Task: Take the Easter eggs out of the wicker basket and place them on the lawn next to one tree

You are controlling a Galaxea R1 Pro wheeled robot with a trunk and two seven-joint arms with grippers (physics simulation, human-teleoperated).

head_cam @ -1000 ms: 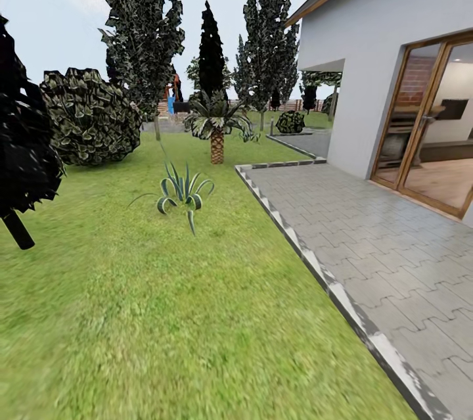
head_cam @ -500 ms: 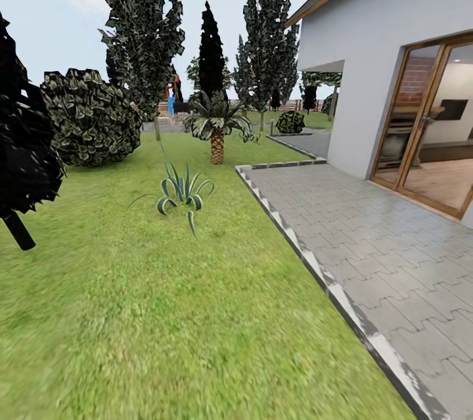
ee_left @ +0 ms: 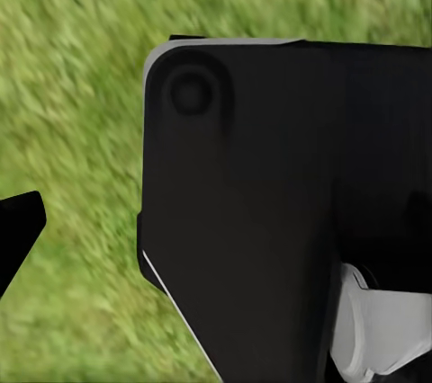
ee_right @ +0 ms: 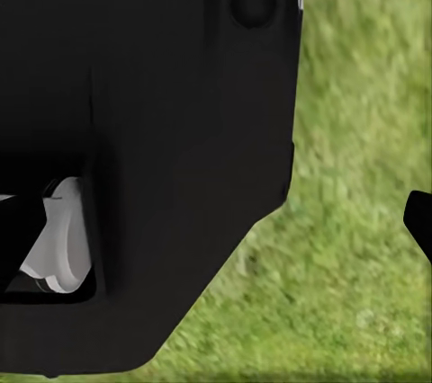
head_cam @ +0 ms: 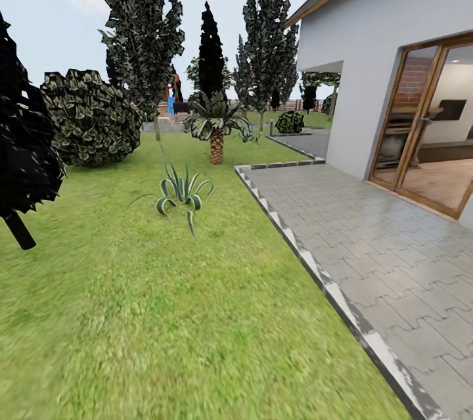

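Observation:
The Easter eggs and the wicker basket are out of view. The lawn spreads bright green ahead of me, from the near foreground to the back of the garden. Two tall leafy trees rise at the far end, the left one on a thin pale trunk. In the left wrist view a black fingertip hangs over grass beside a large black part of the robot. The right wrist view likewise shows one black fingertip over grass beside black bodywork.
A grey paved patio with a pale kerb borders the lawn on the right, before a white house with a glazed wooden door. On the grass stand a spiky plant, a short palm, a round shrub, a black cypress and a dark tree.
The whole picture has shifted very slightly, most visibly at the door and the patio kerb, so the camera has moved. Nothing in the garden itself has changed.

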